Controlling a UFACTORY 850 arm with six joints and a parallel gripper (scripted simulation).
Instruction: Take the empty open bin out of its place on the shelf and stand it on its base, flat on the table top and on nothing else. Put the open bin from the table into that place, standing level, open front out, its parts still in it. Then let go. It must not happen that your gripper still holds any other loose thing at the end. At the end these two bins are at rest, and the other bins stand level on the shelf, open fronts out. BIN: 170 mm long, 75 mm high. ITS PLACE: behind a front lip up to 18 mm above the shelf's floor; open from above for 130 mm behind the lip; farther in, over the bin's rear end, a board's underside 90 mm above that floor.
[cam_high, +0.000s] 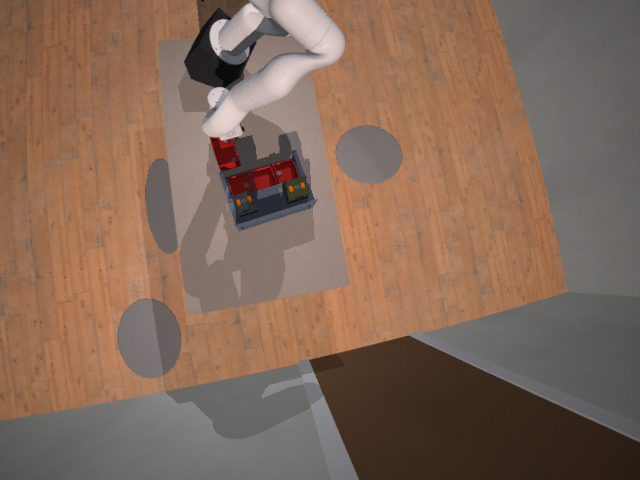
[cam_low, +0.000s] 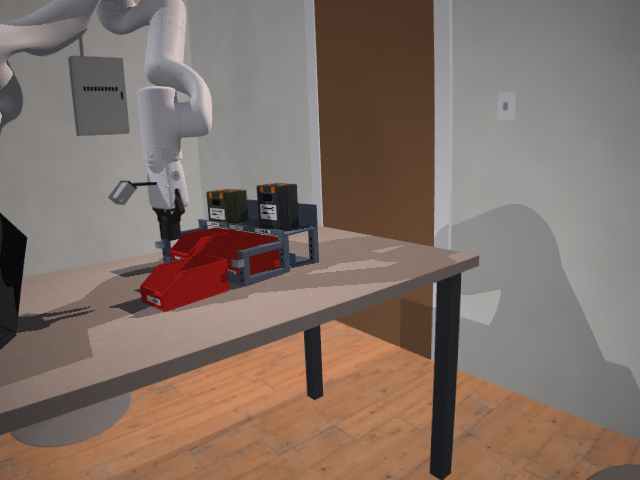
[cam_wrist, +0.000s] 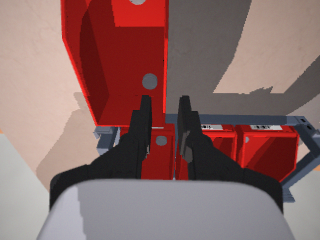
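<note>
A red open bin stands on the table in front of the shelf, its rear end close to the shelf's front and its open front away from it. Round grey parts lie in it. Three red bins sit side by side in the shelf, open fronts out. No part shows in the middle bin; the outer ones each show a grey part. My gripper is partly open and holds nothing. It points down near the table bin's side wall; its exact height is hard to tell.
On the shelf's top board stand a black box and a green box. The shelf's side frame rises beside the outer bins. The arm hides part of the table bin in the top view.
</note>
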